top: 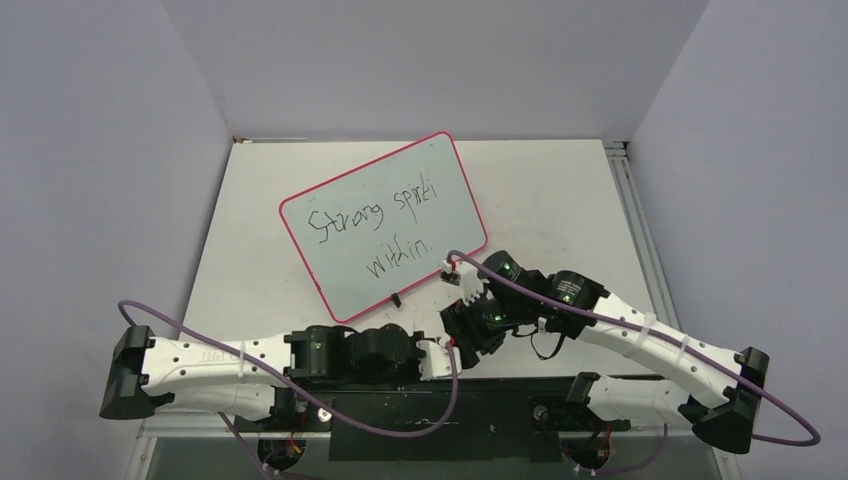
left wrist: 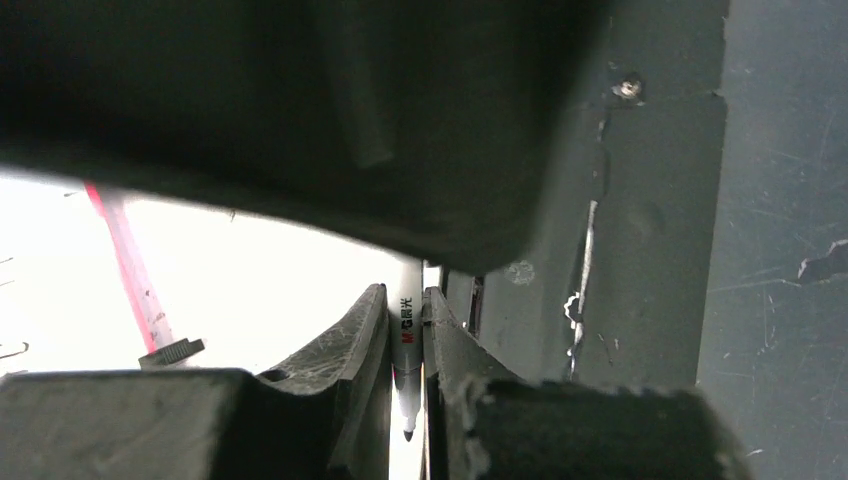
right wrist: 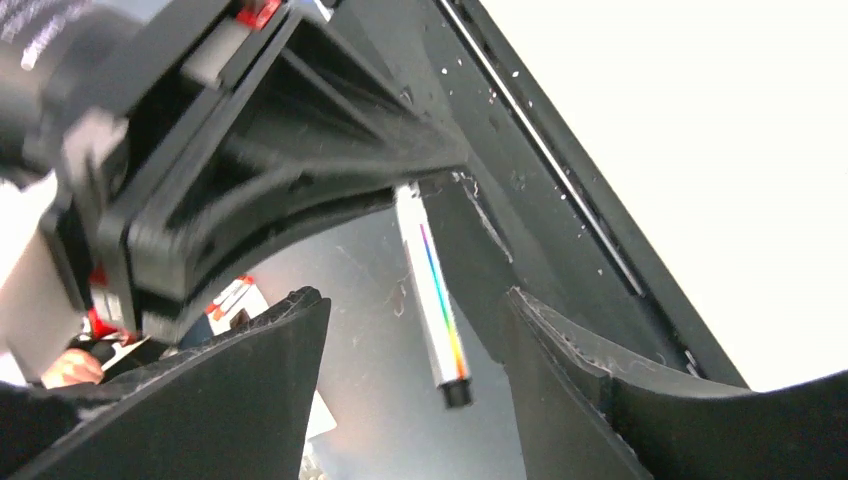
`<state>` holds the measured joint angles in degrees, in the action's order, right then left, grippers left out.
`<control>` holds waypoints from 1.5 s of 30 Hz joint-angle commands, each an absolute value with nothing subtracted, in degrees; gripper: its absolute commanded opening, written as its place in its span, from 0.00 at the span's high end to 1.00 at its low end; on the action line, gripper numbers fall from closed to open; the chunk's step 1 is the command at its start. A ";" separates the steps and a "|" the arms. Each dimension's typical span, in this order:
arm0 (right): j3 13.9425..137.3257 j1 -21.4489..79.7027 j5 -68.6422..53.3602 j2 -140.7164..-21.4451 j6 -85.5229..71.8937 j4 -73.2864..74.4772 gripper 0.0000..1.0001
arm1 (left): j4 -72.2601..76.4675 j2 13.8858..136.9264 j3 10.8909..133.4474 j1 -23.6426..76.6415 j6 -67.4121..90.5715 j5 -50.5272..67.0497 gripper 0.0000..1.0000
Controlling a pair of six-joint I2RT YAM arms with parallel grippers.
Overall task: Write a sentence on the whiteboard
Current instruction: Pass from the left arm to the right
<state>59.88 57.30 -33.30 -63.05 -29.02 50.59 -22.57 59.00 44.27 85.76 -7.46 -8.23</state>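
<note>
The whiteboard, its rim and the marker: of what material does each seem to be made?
Whiteboard: a smooth coated panel, perhaps melamine; it looks glossy and the ink lines sit crisp. Rim: probably moulded plastic, evenly pink-red with rounded corners. Marker: likely plastic, a shiny white barrel with printed lettering.

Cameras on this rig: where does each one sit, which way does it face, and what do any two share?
Top external: above and behind the bases, looking down at the whiteboard and the sentence; left arm and right arm show.
Left wrist: on the left arm, looking along the left fingers, shut on a marker.
Right wrist: on the right arm, looking between the open right fingers at that marker.
Shared: both wrist views show the marker.
</note>
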 commanded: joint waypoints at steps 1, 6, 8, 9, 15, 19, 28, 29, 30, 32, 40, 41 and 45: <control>57.32 57.10 -29.06 -57.95 -32.84 43.95 0.34 | -20.70 56.87 44.52 80.73 -5.18 -0.16 1.00; 50.84 57.05 -29.80 -54.49 -38.55 34.06 0.35 | -20.56 58.08 45.46 77.94 -4.60 4.92 1.00; 49.47 57.13 -29.55 -54.21 -39.47 32.11 0.38 | -20.57 58.67 45.86 77.61 -4.54 6.40 1.00; 49.14 57.15 -29.31 -54.19 -39.60 31.36 0.41 | -20.52 58.77 45.83 77.61 -4.56 6.83 1.00; 47.97 57.22 -30.23 -54.72 -40.75 28.95 0.54 | -20.65 58.86 45.68 77.61 -3.95 6.67 1.00; 46.92 57.30 -30.58 -53.96 -41.88 28.64 0.57 | -21.26 60.03 46.28 77.24 -3.36 6.07 1.00; 43.93 58.07 -30.31 -52.05 -44.68 26.00 0.59 | -20.87 60.63 46.71 75.51 -1.91 7.04 1.00; 43.80 58.14 -30.29 -51.97 -44.81 25.95 0.59 | -20.98 60.73 46.80 75.36 -1.85 7.03 1.00; 43.71 58.30 -30.27 -51.97 -44.89 25.91 0.59 | -21.02 60.86 46.84 75.25 -1.90 7.01 1.00; 43.60 58.56 -30.10 -51.98 -44.90 25.99 0.60 | -21.16 60.95 46.93 75.03 -1.85 6.95 1.00; 42.78 59.33 -29.44 -51.87 -45.92 24.56 0.64 | -21.30 61.33 46.97 74.62 -1.67 7.35 1.00; 42.60 59.52 -29.31 -51.88 -46.08 24.29 0.64 | -21.31 61.42 47.09 74.54 -1.59 7.30 1.00; 41.90 59.85 -29.26 -51.53 -46.80 23.45 0.66 | -21.27 61.46 47.11 74.45 -1.41 7.34 1.00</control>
